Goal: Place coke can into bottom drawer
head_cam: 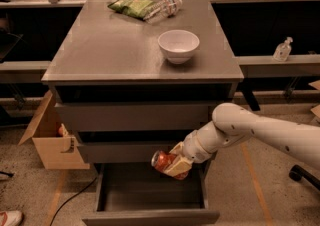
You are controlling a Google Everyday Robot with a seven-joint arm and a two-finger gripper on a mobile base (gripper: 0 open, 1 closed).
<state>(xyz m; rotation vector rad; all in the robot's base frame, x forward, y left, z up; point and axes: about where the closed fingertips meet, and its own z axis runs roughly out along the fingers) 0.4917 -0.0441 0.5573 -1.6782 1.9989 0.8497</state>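
Observation:
The grey cabinet has three drawers, and the bottom drawer (pixel 150 215) is pulled open, showing its grey boxy interior. My gripper (pixel 175 164) comes in from the right on a white arm and is shut on the coke can (pixel 163 161). The can is red-orange, lies tilted on its side with one silvery end to the left, and hangs just above the open bottom drawer, in front of the middle drawer's front. My fingers cover the can's right half.
On the cabinet top (pixel 110 45) stand a white bowl (pixel 178 45), a green snack bag (pixel 131 5) and a clear plastic bottle (pixel 163 8). A cardboard box (pixel 49 142) sits on the floor at the left. A small bottle (pixel 282 49) stands on the right shelf.

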